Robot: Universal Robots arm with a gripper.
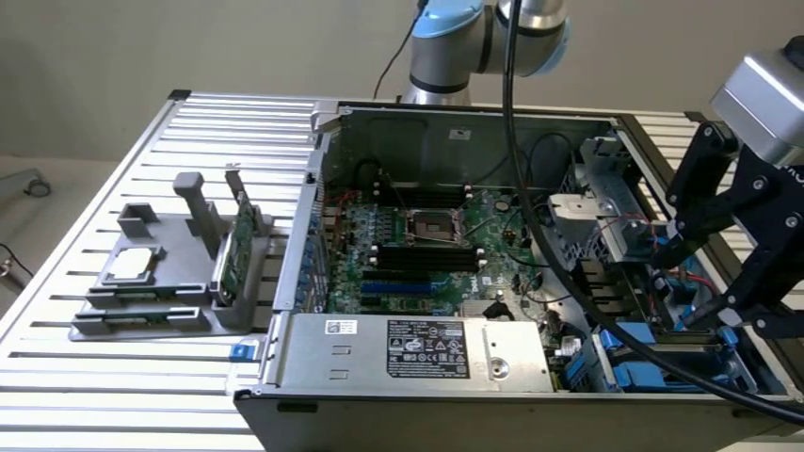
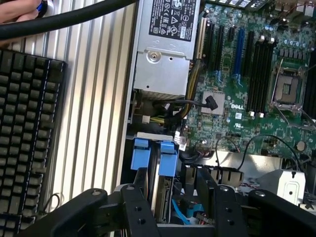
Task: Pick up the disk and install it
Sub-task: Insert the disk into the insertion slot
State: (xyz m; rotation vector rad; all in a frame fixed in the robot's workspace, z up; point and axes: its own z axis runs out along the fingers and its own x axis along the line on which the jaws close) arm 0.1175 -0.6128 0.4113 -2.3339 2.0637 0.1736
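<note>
Hovering over the drive bay at the four o'clock corner of the open computer case [image 1: 440, 137] in the exterior view, the claw [image 1: 688, 273] stands wide, its black fingers [image 2: 136, 207] spread well apart. Between them the disk [image 2: 167, 163] sits edge-on in the bay with its blue carrier end showing, and a second blue carrier [image 2: 140, 154] sits just beside it. At nine o'clock from the case, a grey holder [image 1: 151, 282] rests on the bench [image 1: 75, 377].
</note>
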